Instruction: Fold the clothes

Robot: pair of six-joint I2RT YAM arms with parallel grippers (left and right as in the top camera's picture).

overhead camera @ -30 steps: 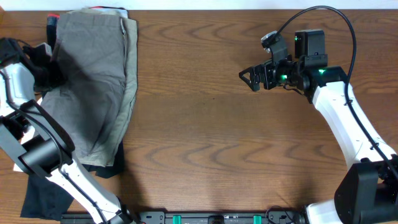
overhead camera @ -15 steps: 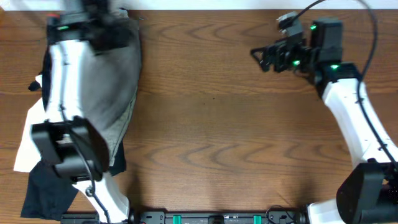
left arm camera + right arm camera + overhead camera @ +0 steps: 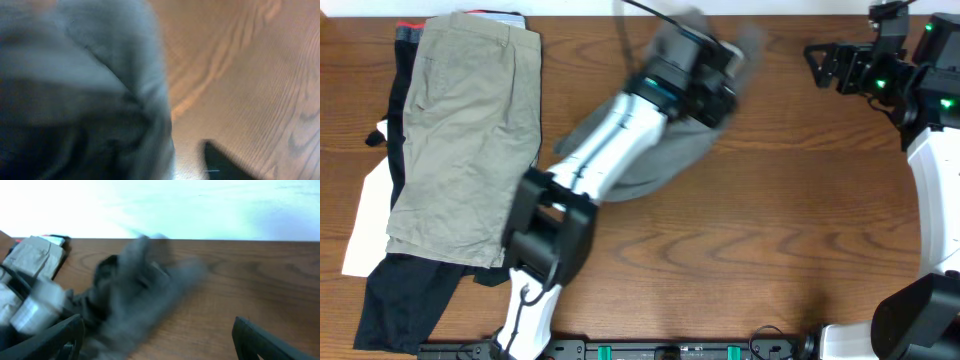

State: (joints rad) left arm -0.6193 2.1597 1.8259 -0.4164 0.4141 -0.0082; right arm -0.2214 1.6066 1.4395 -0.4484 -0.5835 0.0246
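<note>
Shorts [image 3: 675, 155] hang bunched under the left hand [image 3: 713, 66].

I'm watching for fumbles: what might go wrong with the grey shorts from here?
1. The grey shorts are bunched beneath the blurred left arm; the hold is hidden, so they may slip or land crumpled.
2. The right gripper, fingers open, sits far off to the side, so it likely cannot catch or spread them quickly.

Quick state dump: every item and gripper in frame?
grey shorts: bunched, hanging from left gripper, blurred
left gripper: above the cloth, jaws opening
right gripper: open, empty
khaki shorts: laid flat, topmost
black garment: partly under khaki shorts
white garment: mostly covered, edge showing
</note>
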